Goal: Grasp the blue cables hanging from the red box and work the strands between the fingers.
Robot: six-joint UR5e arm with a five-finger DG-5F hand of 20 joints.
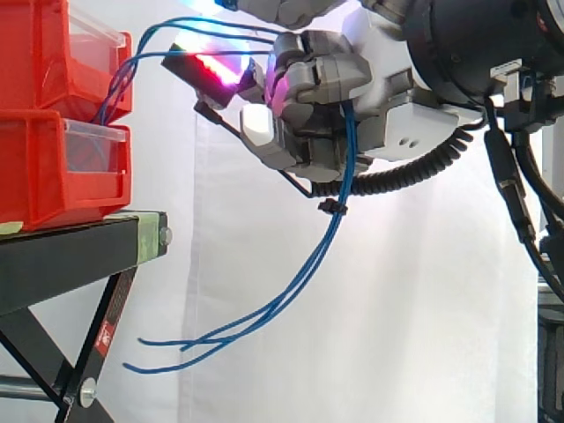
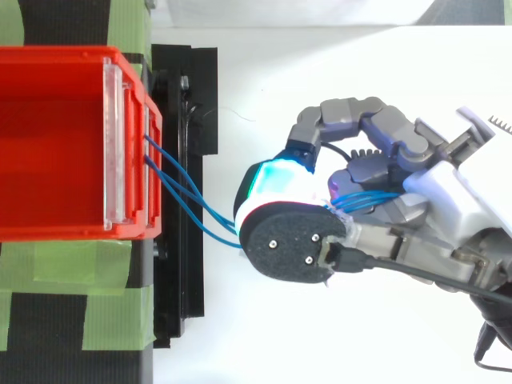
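Thin blue cables run from the front of the upper red box across to my hand, pass through its curled fingers and hang down in long loops, loose ends trailing at the lower left. From above, the blue cables leave the red box and stretch right into my hand, where strands show between the curled fingers. The hand sits right of the box, off the stand, shut on the strands. Its fingertips glow white and magenta.
Two red bins are stacked on a black stand with green tape on its top. A white curtain hangs behind. The arm comes in from the right, with open space below the hand.
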